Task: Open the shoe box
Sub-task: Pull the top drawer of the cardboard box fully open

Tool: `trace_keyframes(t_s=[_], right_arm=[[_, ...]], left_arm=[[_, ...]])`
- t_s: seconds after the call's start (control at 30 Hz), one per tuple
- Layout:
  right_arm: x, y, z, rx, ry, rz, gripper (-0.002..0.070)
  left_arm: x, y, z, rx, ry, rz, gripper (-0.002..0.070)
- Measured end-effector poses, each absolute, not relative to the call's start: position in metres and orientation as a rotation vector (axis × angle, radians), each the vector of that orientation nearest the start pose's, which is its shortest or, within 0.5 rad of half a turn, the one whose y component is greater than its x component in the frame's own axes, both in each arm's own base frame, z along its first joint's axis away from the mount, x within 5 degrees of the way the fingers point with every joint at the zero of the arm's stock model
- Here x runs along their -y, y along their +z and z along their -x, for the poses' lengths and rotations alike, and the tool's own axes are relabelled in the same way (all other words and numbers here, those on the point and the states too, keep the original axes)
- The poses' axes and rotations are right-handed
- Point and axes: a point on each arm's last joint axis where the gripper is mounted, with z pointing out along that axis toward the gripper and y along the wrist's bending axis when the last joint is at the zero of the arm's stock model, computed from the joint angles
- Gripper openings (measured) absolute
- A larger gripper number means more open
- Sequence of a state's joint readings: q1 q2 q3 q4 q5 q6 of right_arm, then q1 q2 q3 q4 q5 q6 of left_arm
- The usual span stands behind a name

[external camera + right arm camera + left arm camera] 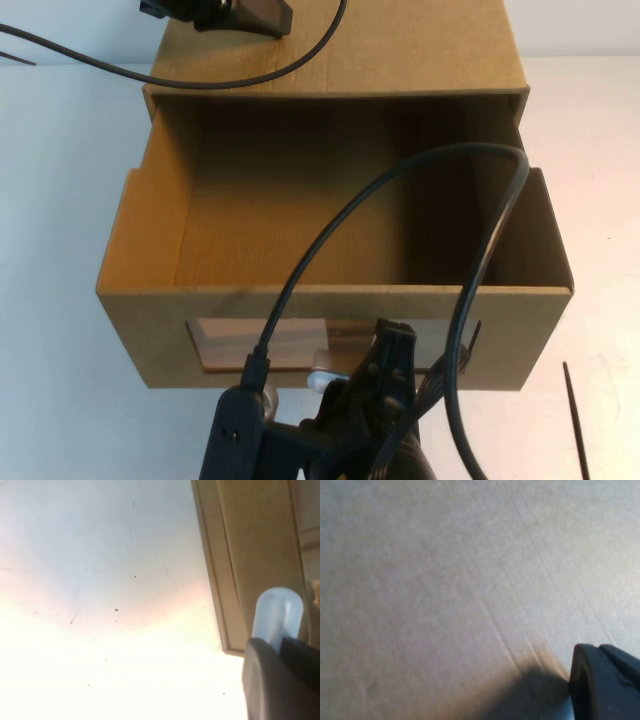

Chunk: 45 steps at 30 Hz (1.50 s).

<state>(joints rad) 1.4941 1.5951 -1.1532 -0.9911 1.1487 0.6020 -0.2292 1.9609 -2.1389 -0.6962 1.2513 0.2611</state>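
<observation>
The brown cardboard shoe box [400, 50] is a sleeve with a drawer [130, 240] that stands pulled well out toward me, its inside bare. At the near side, my right gripper [385, 350] is shut at the window cutout [290, 340] in the drawer's front wall [255, 555], with one pale fingertip [277, 612] lying against the cardboard. My left gripper [245, 14] rests on the sleeve's top [445, 580] at the far end.
The box sits on a white table [50, 200]. A black cable [480, 230] loops from the right arm over the open drawer. Another cable [150, 72] crosses the sleeve's top. A thin dark rod [575, 420] lies at the near right.
</observation>
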Motion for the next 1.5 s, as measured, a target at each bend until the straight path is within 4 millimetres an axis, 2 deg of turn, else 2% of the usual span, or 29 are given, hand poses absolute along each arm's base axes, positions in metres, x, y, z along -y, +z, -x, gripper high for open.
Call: trace_keyframes(t_s=[0.33,0.67,0.8,0.97,1.03,1.13,1.27,1.5], right_arm=[[-0.302,0.288,-0.061,-1.766,-0.456,1.431,0.0011],[-0.301,0.289,-0.06,-1.78,-0.448,1.41,0.0026],[-0.301,0.288,-0.058,-1.793,-0.439,1.407,0.0113],[-0.3,0.286,-0.057,-1.835,-0.42,1.41,0.0309],[-0.301,0.288,-0.055,-1.87,-0.392,1.407,0.0354],[-0.304,0.297,-0.052,-1.911,-0.332,1.386,0.0365],[-0.301,0.316,-0.048,-1.963,-0.222,1.365,0.0333],[-0.276,0.361,-0.04,-2.033,0.013,1.305,0.0274]], left_arm=[[0.15,0.4,-0.401,-2.35,-0.904,-0.561,-0.0005],[0.15,0.4,-0.401,-2.35,-0.904,-0.561,-0.0005],[0.15,0.4,-0.401,-2.349,-0.903,-0.56,-0.0005],[0.15,0.4,-0.401,-2.349,-0.903,-0.56,-0.0005],[0.15,0.4,-0.401,-2.348,-0.906,-0.56,-0.0005],[0.151,0.4,-0.401,-2.346,-0.912,-0.559,-0.0005],[0.151,0.401,-0.4,-2.345,-0.921,-0.557,-0.0005],[0.149,0.409,-0.396,-2.322,-0.901,-0.558,-0.0005]])
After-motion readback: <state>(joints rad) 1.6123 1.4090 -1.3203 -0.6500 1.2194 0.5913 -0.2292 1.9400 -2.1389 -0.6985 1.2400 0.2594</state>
